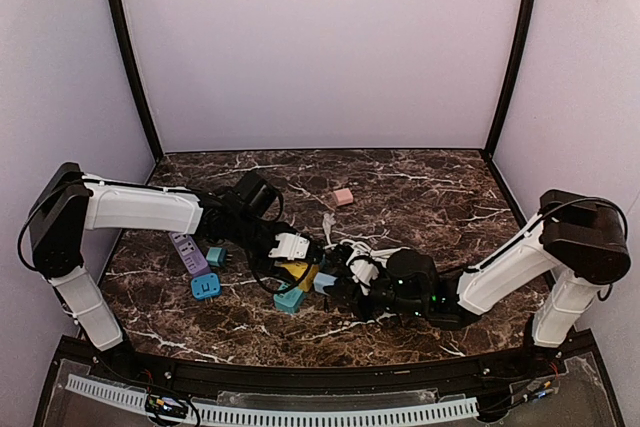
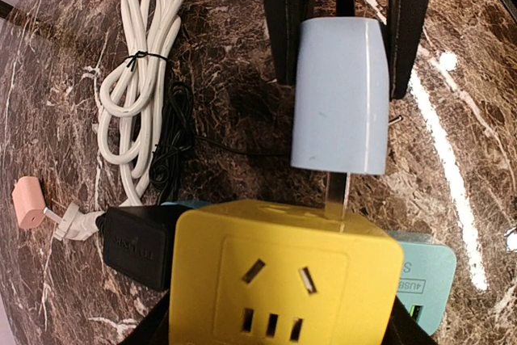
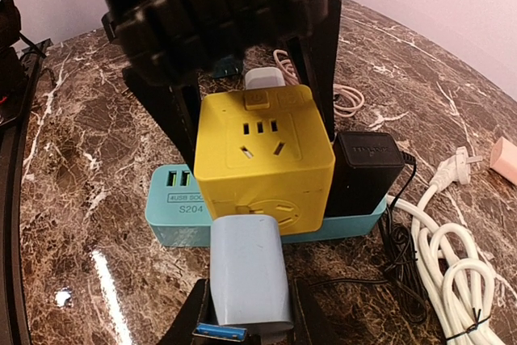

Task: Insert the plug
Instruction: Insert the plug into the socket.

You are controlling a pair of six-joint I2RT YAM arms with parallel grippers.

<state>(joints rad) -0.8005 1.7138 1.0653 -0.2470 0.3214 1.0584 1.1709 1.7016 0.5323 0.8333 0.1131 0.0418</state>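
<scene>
The plug is a light blue charger block. My right gripper is shut on its sides. My left gripper is shut on a yellow cube socket, holding it just above a teal power strip. The plug's prongs meet the cube's round-socket face, and a short stretch of bare metal shows between plug and cube. From above, cube and plug sit together at the table's middle.
A black adapter sits in the teal strip beside the cube. A coiled white cable and thin black cord lie to its right, with a pink block farther back. A purple strip and two blue adapters lie left.
</scene>
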